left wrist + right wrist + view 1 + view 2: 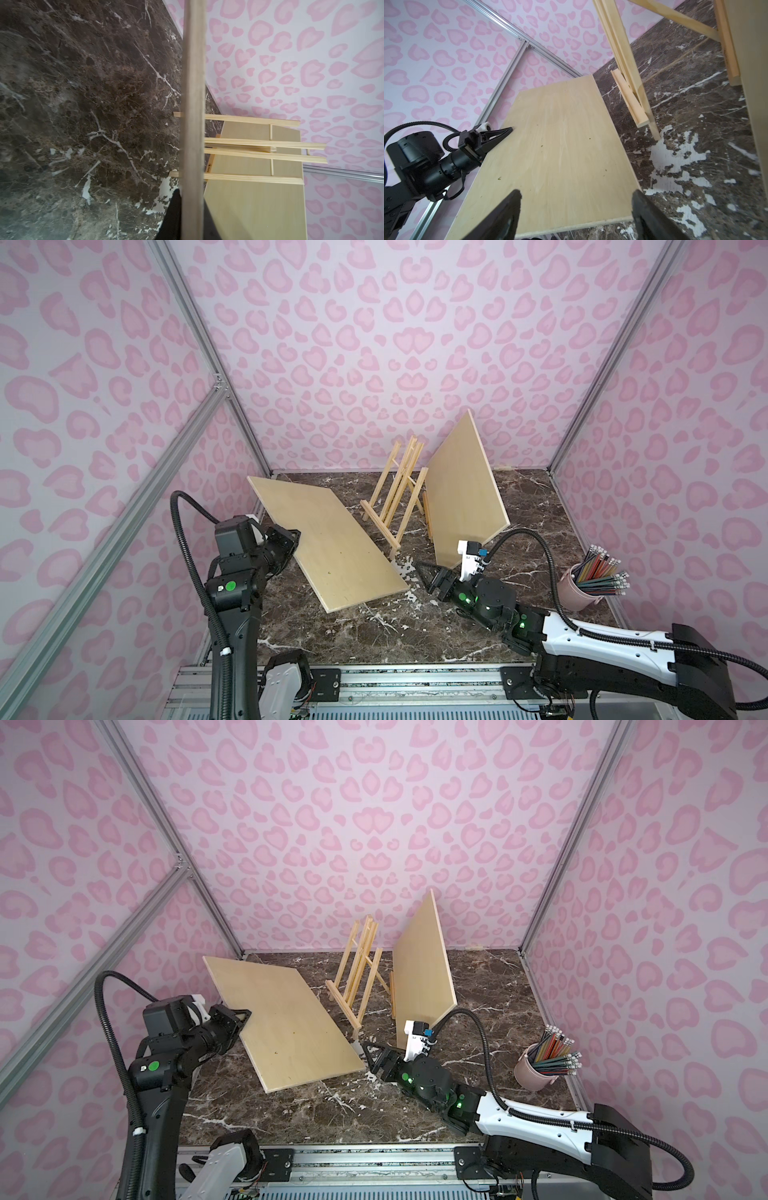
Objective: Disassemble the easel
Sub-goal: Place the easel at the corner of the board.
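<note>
Fingers on the left arm (500, 134) are clamped on the edge of a plywood board (332, 547), holding it tilted over the marble surface (374, 626). Right fingers (510, 207) stand wide apart just beside its near corner, gripping nothing. Beyond, the easel (395, 493) stands upright between this board and a second board (461, 497) propped on edge.

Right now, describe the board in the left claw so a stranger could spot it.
On the dark marble table, find the small wooden easel near the back. The held board is the pale sheet left of it, its edge pinched by the left claw. The other board stands steeply on edge right of the easel; this one slants low.
</note>
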`<state>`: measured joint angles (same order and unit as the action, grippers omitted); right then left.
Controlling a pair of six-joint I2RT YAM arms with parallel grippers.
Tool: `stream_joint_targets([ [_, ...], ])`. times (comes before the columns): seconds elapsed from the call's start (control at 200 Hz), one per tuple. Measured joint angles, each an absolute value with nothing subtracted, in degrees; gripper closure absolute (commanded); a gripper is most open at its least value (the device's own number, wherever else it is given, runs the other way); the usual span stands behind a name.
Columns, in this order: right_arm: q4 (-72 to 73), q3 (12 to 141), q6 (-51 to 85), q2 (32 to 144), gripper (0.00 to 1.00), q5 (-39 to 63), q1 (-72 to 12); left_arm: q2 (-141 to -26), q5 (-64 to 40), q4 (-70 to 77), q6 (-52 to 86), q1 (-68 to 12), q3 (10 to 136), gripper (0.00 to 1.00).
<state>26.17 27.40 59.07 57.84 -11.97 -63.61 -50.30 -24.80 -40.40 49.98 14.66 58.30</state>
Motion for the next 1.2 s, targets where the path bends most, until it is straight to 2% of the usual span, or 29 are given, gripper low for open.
stream_joint_targets([
  [0.245,24.27,27.05,54.48,53.89,0.11,-10.94,-63.59,-57.69,-29.12,-40.14,43.68,15.86,58.3,0.97],
  [0.305,23.27,27.18,52.8,52.75,0.03,-11.11,-63.46,-59.37,-29.89,-40.6,41.67,15.84,58.83,0.97],
  [0.52,19.51,29.3,44.03,50.96,0.03,-13.96,-62.35,-65.78,-31.55,-41.12,34.24,13.5,64.58,0.97],
  [0.735,18.33,29.67,34.94,54.83,0.03,-14.39,-60.82,-73.45,-32.01,-43.31,27.31,12.97,68.71,0.97],
  [1.2,21.26,24.12,30.85,58.52,0.03,-11.97,-60.6,-86.61,-33.82,-49.91,17.78,12.93,80.12,0.97],
])
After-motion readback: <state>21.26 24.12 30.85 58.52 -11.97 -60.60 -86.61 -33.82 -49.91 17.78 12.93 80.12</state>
